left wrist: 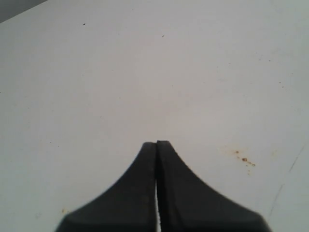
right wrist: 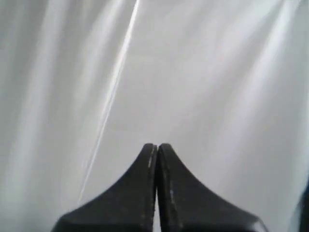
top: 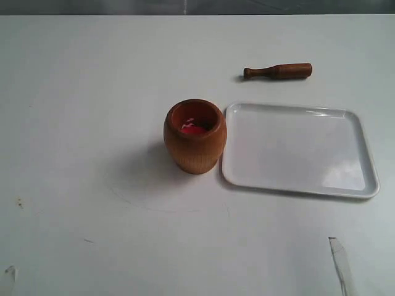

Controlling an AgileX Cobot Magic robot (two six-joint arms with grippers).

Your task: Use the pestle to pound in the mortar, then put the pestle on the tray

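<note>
The reddish-brown wooden mortar stands upright mid-table, with red bits showing in its mouth. Right beside it, nearly touching, lies the flat white tray, bare. The dark-brown pestle lies on its side on the table beyond the tray, knob end pointing left. None of these appears in either wrist view. My left gripper is shut with nothing in it, over bare white table. My right gripper is also shut and holds nothing, raised high and facing a hanging white sheet with folds.
The white table runs to a dark far edge along the top of the exterior view. Small brown specks mark it near the left gripper. A pale sliver pokes in at the bottom right, a smaller one at the bottom left.
</note>
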